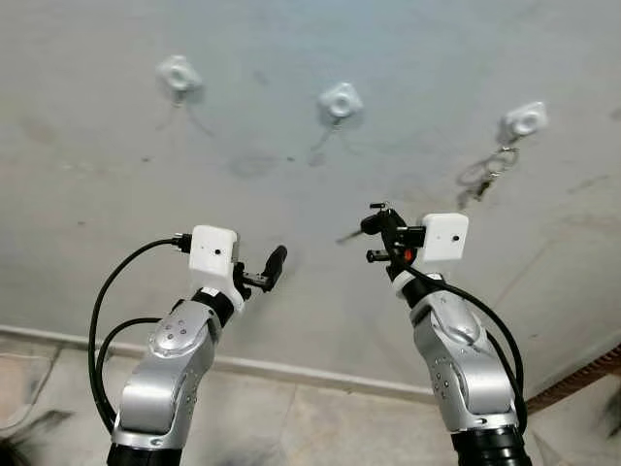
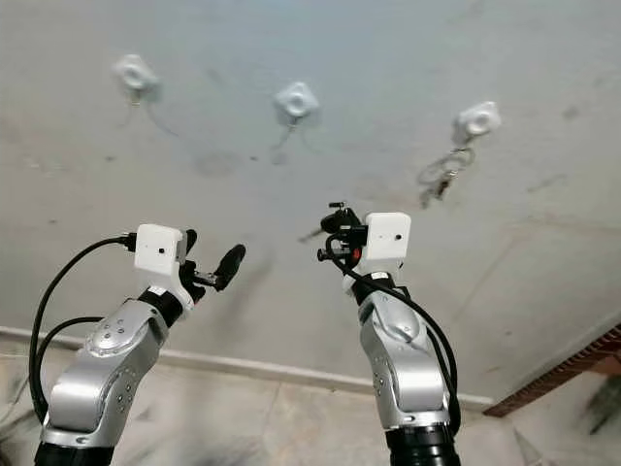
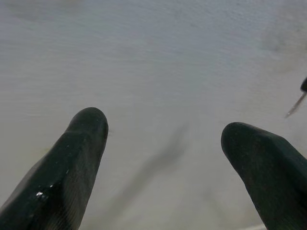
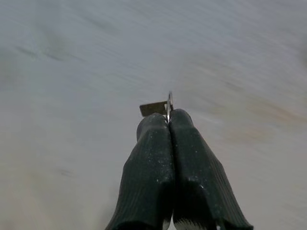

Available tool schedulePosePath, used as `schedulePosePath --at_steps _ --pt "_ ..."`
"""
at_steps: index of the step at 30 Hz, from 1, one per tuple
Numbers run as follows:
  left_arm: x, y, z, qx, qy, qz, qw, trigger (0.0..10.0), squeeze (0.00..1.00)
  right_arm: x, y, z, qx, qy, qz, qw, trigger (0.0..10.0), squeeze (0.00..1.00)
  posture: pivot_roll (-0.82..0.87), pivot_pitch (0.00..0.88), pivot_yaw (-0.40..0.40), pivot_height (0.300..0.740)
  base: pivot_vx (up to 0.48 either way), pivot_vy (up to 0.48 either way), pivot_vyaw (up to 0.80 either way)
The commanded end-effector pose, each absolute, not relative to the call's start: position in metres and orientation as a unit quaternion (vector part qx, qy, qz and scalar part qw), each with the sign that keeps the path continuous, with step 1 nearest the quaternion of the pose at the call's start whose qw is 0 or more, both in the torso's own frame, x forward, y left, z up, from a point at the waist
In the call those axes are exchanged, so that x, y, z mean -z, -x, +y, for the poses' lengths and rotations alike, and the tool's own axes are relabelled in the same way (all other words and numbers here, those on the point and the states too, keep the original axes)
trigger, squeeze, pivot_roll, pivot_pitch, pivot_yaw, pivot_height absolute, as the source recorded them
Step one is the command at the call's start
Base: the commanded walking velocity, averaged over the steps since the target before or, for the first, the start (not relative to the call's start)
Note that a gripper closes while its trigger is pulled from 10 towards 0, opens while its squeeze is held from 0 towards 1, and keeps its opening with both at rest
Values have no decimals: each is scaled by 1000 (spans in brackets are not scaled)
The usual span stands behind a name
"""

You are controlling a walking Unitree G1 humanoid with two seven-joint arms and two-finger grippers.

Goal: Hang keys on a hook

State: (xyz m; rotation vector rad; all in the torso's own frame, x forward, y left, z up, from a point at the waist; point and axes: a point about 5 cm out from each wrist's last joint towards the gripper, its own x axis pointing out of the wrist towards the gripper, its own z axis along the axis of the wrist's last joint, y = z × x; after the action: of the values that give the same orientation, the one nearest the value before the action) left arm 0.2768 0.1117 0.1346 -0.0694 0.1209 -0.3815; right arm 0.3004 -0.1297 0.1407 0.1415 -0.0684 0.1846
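Three white hooks sit in a row on the grey wall: a left hook (image 1: pixel 178 74), a middle hook (image 1: pixel 341 101) and a right hook (image 1: pixel 525 119). A bunch of keys (image 1: pixel 482 175) hangs from the right hook. My right gripper (image 1: pixel 374 228) is raised below the middle hook, apart from the wall, and is shut on a small metal key (image 4: pixel 156 108) whose tip pokes out past the fingertips (image 4: pixel 154 124). My left gripper (image 3: pixel 165 139) is raised lower left of it, open and holding nothing, its black fingers (image 1: pixel 277 262) pointing at bare wall.
The wall meets a pale tiled floor at a skirting strip (image 1: pixel 291 371). A brick-coloured edge (image 1: pixel 587 374) runs at the lower right. Black cables (image 1: pixel 102 320) loop off my left arm. Bare wall lies between the hooks.
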Motion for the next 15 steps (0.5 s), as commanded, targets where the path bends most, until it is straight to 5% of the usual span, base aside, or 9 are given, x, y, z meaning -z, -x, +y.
schedulePosePath --at_steps 1,15 --pt "-137 -276 123 172 21 57 983 10000 0 -147 -301 -127 -97 -73 -47 991 10000 0 209 51 -64 740 0 0 0" --pt "-135 -267 140 145 -2 63 987 10000 0 -146 -298 -119 -123 -72 -45 989 10000 0 230 52 -60 740 55 0 0"
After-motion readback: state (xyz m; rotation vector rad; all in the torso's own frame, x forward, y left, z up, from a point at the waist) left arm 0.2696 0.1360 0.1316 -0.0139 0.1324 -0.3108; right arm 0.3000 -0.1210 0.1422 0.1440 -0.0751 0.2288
